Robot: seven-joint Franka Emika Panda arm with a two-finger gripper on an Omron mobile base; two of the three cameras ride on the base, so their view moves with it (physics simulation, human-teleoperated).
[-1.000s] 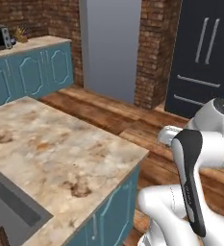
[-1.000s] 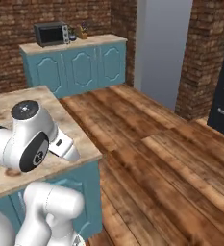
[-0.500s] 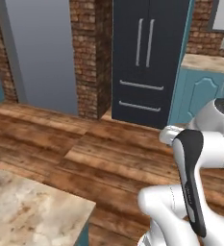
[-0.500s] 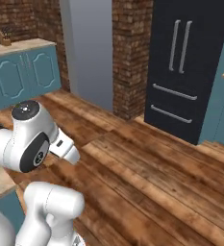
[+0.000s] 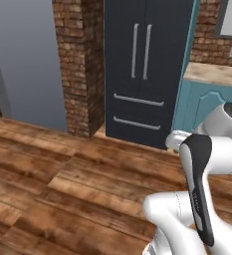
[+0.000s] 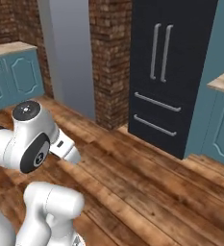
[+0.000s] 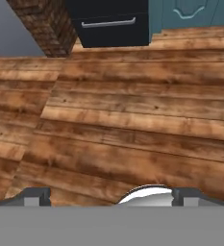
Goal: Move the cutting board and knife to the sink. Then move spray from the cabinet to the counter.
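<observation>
My claw [image 7: 111, 197] hangs spread and empty over the wooden floor [image 7: 132, 120]. The spray is probably light and slick, so I'd pinch its body.

No legible text anywhere.

Kitchen: dark fridge [image 5: 150, 69], teal cabinets [image 6: 10, 81], counter [image 5: 214, 73].
</observation>
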